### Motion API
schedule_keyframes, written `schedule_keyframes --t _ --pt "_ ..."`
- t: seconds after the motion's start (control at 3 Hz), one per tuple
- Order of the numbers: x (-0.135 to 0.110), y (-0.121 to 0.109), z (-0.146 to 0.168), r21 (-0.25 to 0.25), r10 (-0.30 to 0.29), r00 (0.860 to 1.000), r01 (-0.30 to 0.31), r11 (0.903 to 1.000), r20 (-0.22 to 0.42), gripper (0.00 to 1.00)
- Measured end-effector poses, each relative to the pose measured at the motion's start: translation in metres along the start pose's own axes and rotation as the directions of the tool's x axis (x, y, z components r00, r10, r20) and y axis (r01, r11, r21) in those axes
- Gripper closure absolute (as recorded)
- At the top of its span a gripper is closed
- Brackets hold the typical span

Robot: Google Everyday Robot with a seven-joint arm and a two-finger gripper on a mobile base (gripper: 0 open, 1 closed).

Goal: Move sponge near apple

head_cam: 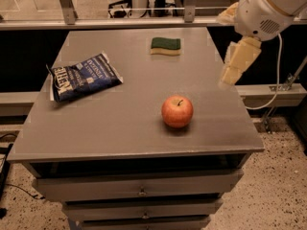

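Flat green-topped yellow-foam sponge (165, 46) lies far back; round red-orange apple (177, 111) stands stem-up, well apart, nearer; cream gripper (236, 60) hovers at right.

- Sponge (166, 45): lies flat near the far edge of the table (120, 128), green side up (pale foam shows along its near edge).
- Apple (177, 111): stands stem up on the near right part, well apart from the sponge.
- Snack bag (82, 76): blue, lies on the left side.
- Gripper (231, 73): hangs at the table's right edge, between sponge and apple in depth, touching nothing.
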State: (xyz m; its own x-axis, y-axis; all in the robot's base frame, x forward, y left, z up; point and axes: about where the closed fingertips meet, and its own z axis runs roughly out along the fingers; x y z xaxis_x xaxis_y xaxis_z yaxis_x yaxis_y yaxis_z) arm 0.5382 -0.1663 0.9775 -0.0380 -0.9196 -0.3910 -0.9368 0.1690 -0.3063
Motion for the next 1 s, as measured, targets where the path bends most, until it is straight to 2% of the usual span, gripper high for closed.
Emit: schedule_keyframes --t 0.33,0.67,1.0 --pt "-0.018 -0.043 0.035 0.029 -0.009 0.995 0.006 0.9995 0.096 0.0" --pt "-0.02 -0.078 0.063 0.069 0.026 0.986 -0.037 0.9969 0.162 0.0" --pt "-0.02 -0.078 0.063 0.069 0.026 0.986 -0.037 0.997 0.162 0.0"
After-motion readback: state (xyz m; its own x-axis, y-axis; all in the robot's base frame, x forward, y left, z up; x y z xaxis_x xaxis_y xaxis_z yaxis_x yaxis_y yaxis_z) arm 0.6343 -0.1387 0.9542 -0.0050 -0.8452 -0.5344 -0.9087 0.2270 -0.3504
